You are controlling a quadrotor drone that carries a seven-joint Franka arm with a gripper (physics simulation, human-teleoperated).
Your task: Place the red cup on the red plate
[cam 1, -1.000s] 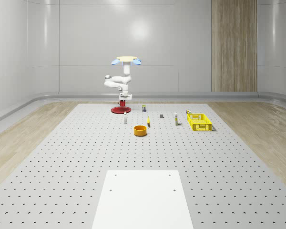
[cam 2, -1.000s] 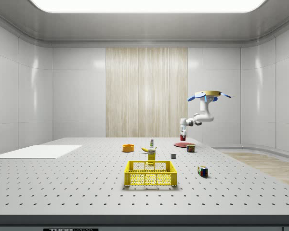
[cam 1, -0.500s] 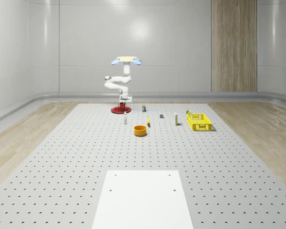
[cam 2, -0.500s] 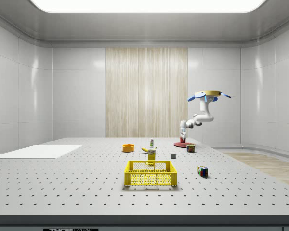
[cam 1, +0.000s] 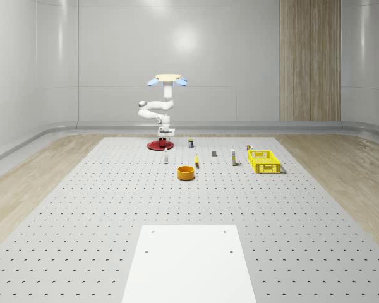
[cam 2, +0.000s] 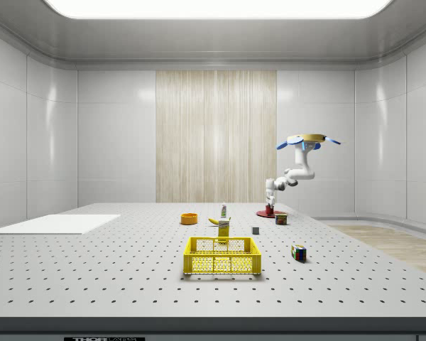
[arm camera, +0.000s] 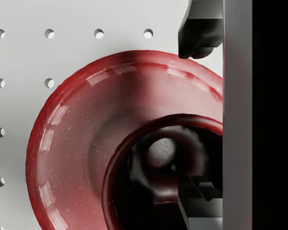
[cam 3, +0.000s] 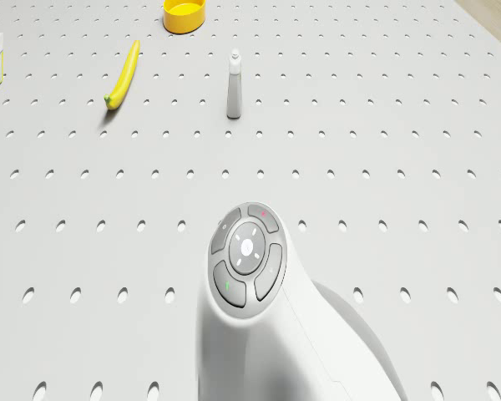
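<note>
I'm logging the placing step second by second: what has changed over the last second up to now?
The arm has lowered the end effector and the red cup it carries down toward the red plate. In the wrist view the cup is over the plate. The drone hovers in the same spot beside the plate. The orange bowl, banana and yellow basket lie as they were.

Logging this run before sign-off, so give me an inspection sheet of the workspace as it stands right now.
Surface: grey perforated table with a white panel near the front.
Job's things: red cup over the red plate, gripper around its rim; contact with the plate cannot be told.
Clutter: yellow basket, orange bowl, banana, small bottle, colour cube.
Grippers: drone hovers above the plate, arm reaching down.
Cables: nothing seen.
Surroundings: white walls, wood wall panel.
</note>
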